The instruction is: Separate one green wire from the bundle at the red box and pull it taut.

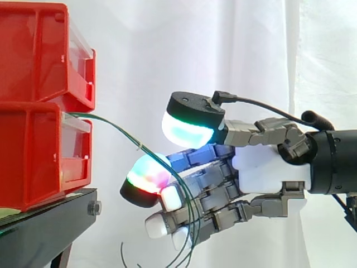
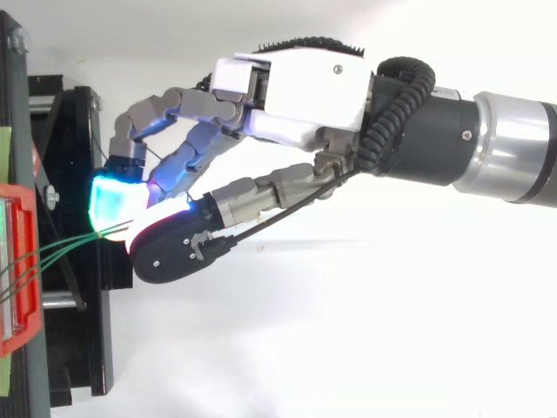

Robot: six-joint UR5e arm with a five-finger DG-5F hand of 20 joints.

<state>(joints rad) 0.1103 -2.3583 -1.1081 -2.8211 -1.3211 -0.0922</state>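
Side view: 2 red bins stacked at 9 o'clock on black stand (image 1: 39, 229), white curtain (image 1: 139, 56) behind. Upper bin (image 1: 33, 50) untouched. Green wires (image 1: 114, 127) exit the top front of the lower red box (image 1: 30, 156), arc toward 4 o'clock, cross over the red/green-glowing finger pad (image 1: 148, 176), then drop to 6 o'clock in front of the other fingers. Loose ends curl below the hand. The run from box to hand is bowed, not tight.

Hand (image 1: 268, 167) comes in from 3 o'clock, palm roughly mid-height, clear of box and stand. Thumb pad (image 1: 187, 128), cyan/green, sits at 1 o'clock of the red/green pad, w/ the wires passing between the two.

Top view: hand (image 2: 296, 87) reaches toward 8 o'clock. Several wires fan out from the red box (image 2: 22, 287) at 9 o'clock and converge where the cyan pad (image 2: 113, 202) nears the thumb. So open pinch, thumb apart from finger, not closed on the wires. More than one strand lies over the finger pad; none are actually clamped. Remaining fingers half-curled, holding nothing.
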